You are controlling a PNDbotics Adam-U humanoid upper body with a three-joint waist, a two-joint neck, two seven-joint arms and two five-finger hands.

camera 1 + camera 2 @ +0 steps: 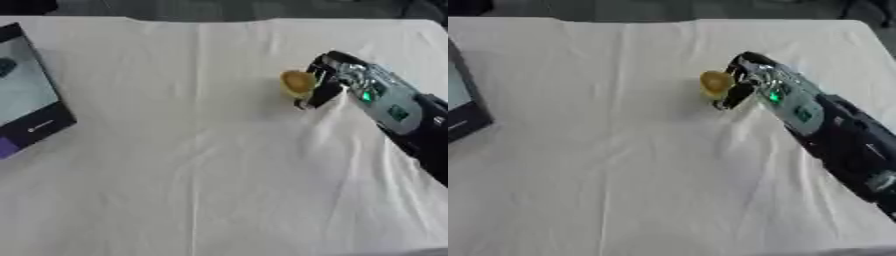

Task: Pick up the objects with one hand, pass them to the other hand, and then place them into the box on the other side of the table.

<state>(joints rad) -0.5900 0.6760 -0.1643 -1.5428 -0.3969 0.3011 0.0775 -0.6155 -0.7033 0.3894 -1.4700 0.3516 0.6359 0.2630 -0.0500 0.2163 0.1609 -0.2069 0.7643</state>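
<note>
On the white cloth (192,165), right of centre: one yellow object (297,83), pinched in the right hand (331,80). One box (26,95) at the left edge; wide bare cloth lies between them.

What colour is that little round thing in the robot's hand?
Yellow-orange. The round thing, in the right hand, shows best in the left eye view.

A table (201,165) draped in a creased white cloth (623,150) carries everything. On the cloth, touching the right hand's fingers (325,82) on their left side, is a small rounded yellow object (297,83). Well to the left of those fingers, at the table's left edge, lies a flat box (26,100) with a dark rim and a pale inside.
</note>
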